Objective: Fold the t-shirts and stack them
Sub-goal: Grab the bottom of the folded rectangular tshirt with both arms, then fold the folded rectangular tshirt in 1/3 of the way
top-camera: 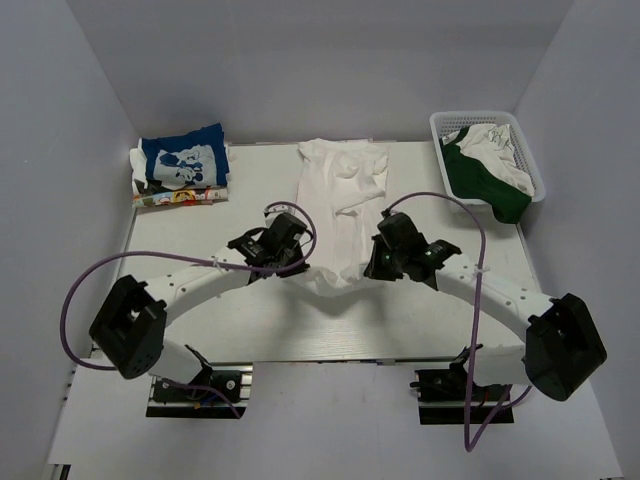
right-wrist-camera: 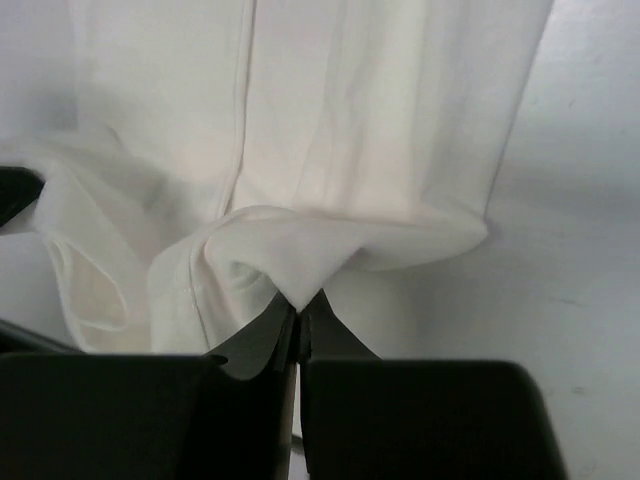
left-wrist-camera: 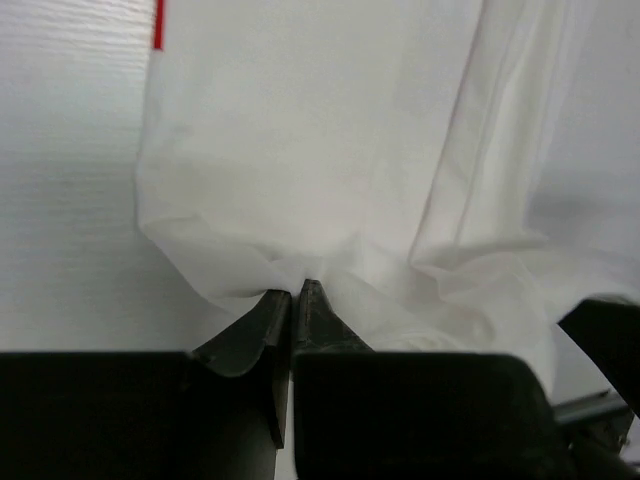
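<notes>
- The white t-shirt (top-camera: 340, 195) is lying lengthwise down the middle of the table (top-camera: 330, 330), its near end bunching between the two claws.
- The left gripper (left-wrist-camera: 296, 290) is pinching the near left corner, jaws clenched on cloth.
- The right gripper (right-wrist-camera: 298, 300) is clamping the near right corner likewise.
- The blue t-shirt (top-camera: 183, 160) is sitting folded at the far left, well apart from both.

White shirt (top-camera: 338, 200) lies lengthwise at centre frame, folded narrow and creased. Left gripper (top-camera: 300, 262) and right gripper (top-camera: 374, 266) meet its lower end, one at each side; the jaws of both are closed on the cloth. Blue shirt (top-camera: 183, 160), folded, tops a small pile at upper left. Basket (top-camera: 470, 116) at upper right holds green cloth (top-camera: 480, 180), which spills over its lower rim onto the table (top-camera: 200, 300).
</notes>
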{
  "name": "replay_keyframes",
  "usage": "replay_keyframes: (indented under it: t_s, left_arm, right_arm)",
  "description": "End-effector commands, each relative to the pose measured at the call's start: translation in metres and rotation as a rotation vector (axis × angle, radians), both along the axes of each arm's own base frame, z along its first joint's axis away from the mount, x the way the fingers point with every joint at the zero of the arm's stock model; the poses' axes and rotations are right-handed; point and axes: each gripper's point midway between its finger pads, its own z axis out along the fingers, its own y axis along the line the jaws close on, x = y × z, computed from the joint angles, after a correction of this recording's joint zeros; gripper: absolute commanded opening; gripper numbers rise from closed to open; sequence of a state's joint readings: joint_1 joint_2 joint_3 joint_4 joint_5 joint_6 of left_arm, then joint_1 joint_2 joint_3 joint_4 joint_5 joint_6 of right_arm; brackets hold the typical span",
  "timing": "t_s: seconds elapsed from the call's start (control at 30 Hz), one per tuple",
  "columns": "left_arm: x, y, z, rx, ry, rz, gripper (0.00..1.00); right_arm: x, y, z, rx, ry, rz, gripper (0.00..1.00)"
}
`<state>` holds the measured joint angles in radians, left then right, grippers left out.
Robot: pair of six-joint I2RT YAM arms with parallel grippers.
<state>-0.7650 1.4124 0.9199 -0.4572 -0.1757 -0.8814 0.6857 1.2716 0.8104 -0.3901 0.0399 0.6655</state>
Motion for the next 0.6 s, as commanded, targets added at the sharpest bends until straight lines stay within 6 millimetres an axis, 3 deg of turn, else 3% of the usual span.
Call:
replay_keyframes:
  t_s: [0.0,0.03,0.07,0.1,0.13,0.17,0.3,0.37,0.4,0.53,0.57]
  left_arm:
    - [0.037,0.013,0.018,0.046,-0.048,0.102,0.00]
    - [0.044,0.013,0.026,0.039,-0.068,0.102,0.00]
    - [0.051,0.013,0.022,0.057,-0.063,0.097,0.00]
    - [0.058,0.013,0.025,0.060,-0.072,0.099,0.00]
    - [0.072,0.009,0.037,0.044,-0.101,0.096,0.00]
    - [0.077,0.006,0.033,0.059,-0.095,0.086,0.00]
    - [0.111,-0.001,0.052,0.034,-0.148,0.084,0.00]
    - [0.125,0.004,0.046,0.055,-0.144,0.093,0.00]
    - [0.135,0.006,0.052,0.050,-0.167,0.098,0.00]
    - [0.155,-0.001,0.046,0.052,-0.188,0.055,0.00]
    - [0.158,-0.003,0.047,0.056,-0.193,0.048,0.00]
  right_arm:
    - [0.036,-0.014,0.012,-0.089,-0.100,-0.089,0.00]
    - [0.046,-0.014,0.016,-0.088,-0.118,-0.105,0.00]
    - [0.053,-0.017,0.017,-0.101,-0.129,-0.117,0.00]
    - [0.066,-0.017,0.030,-0.093,-0.163,-0.147,0.00]
    - [0.071,-0.016,0.027,-0.106,-0.166,-0.148,0.00]
    - [0.085,-0.019,0.038,-0.105,-0.199,-0.182,0.00]
    - [0.111,-0.025,0.044,-0.131,-0.238,-0.228,0.00]
    - [0.121,-0.026,0.046,-0.123,-0.244,-0.237,0.00]
    - [0.126,-0.026,0.040,-0.134,-0.234,-0.232,0.00]
    - [0.145,-0.020,0.035,-0.101,-0.230,-0.229,0.00]
    - [0.148,-0.019,0.025,-0.114,-0.208,-0.225,0.00]
